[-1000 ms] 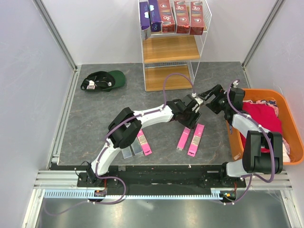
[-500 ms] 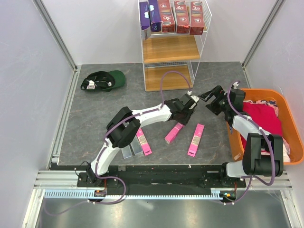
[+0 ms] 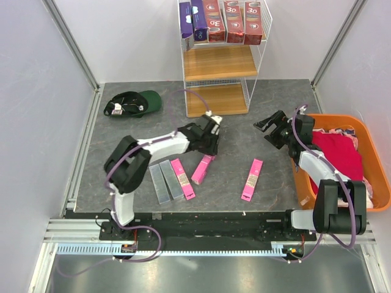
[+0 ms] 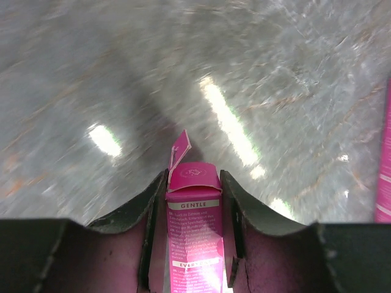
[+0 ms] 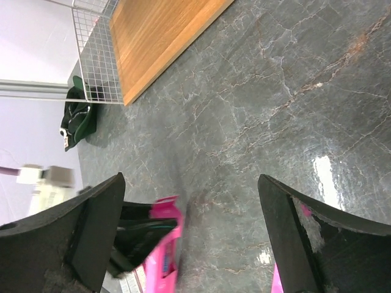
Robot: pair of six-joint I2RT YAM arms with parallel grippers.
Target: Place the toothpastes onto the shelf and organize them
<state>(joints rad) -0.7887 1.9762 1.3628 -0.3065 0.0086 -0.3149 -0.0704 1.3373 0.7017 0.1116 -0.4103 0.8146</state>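
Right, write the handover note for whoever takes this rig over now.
Left gripper: shut on a pink carton.
Right gripper: open, empty.
Done: two purple cartons and three dark red cartons stand on the shelf top board.
To do: the held one, plus two silver-grey cartons, a second pink carton beside them and a third pink carton, all lying on the table.

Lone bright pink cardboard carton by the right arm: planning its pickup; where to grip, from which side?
Probably grip the pink carton across its narrow width at mid-length, from above: it lies flat, long and slim, both long edges clear. The open right gripper is nearest.
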